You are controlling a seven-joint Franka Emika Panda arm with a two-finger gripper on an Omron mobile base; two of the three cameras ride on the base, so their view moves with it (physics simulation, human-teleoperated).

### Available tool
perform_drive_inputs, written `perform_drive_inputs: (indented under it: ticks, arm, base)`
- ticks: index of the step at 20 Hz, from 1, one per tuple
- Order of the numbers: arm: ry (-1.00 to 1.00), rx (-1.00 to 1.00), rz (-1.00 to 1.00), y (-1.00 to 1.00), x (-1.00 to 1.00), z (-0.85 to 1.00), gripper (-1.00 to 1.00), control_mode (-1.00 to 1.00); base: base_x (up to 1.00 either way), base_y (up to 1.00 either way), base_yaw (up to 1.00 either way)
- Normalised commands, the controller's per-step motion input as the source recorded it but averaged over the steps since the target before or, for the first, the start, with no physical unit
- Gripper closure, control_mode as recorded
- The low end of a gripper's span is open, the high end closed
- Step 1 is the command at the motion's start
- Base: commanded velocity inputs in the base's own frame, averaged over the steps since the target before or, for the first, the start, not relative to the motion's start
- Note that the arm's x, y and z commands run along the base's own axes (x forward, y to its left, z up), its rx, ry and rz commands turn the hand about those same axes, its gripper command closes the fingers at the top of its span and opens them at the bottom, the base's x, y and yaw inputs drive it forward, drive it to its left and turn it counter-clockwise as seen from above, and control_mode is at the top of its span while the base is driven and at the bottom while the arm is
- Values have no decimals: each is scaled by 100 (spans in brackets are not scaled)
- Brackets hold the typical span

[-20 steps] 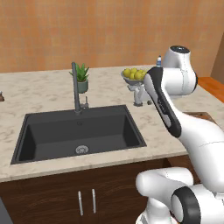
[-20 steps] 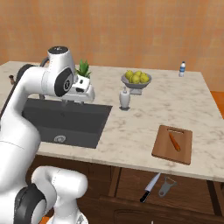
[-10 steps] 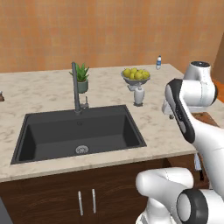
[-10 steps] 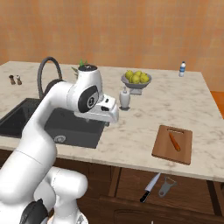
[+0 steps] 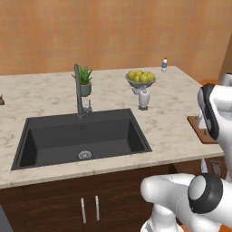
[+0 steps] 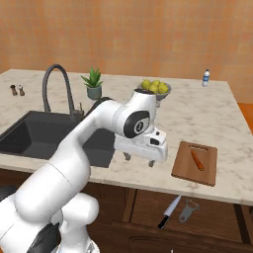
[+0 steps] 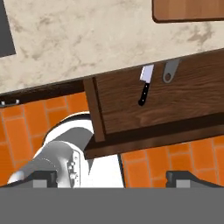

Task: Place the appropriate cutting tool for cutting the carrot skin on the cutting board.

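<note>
peeler work has not begun: the cutting tool [image 6: 188,211] lies in an open drawer [image 7: 144,105] below the counter edge, just beside a knife [image 6: 168,213] with a black handle, both flat on the drawer floor. in the hand view the same pair sits near the drawer's far side, the cutting tool [image 7: 169,71] to the right of the knife [image 7: 145,85]. the cutting board [image 6: 194,162] rests on the marble counter [image 6: 217,118] almost directly above the drawer, and the carrot [image 6: 197,159] lies on it, slanted, so the board is ready and lacks nothing but the tool. the gripper [image 6: 139,159] hangs at the counter's front edge, left of the board, pointing down; its fingertips [image 7: 45,178] stand far apart at the bottom of the hand view with nothing between them, so it is spread and empty. judging from this, the hand is posed above the drawer to look into it, and next it would need to shift right and descend past the counter lip. the knife lying so near makes a wrong pick the main risk.
</note>
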Motion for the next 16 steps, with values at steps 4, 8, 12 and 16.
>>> perform_drive_inputs:
  ticks: [4, 8, 12, 16]
  arm:
    - [-1, 5, -2, -100, -80, -67, -100, -100]
    - [-5, 2, -2, -100, -83, -63, -100, -100]
    - [1, 3, -3, -100, -32, -46, -100, -100]
    - [12, 0, 0, -95, 0, -46, -100, -100]
  base:
    - [0, 0, 0]
    - [0, 0, 0]
    - [0, 0, 0]
    - [0, 0, 0]
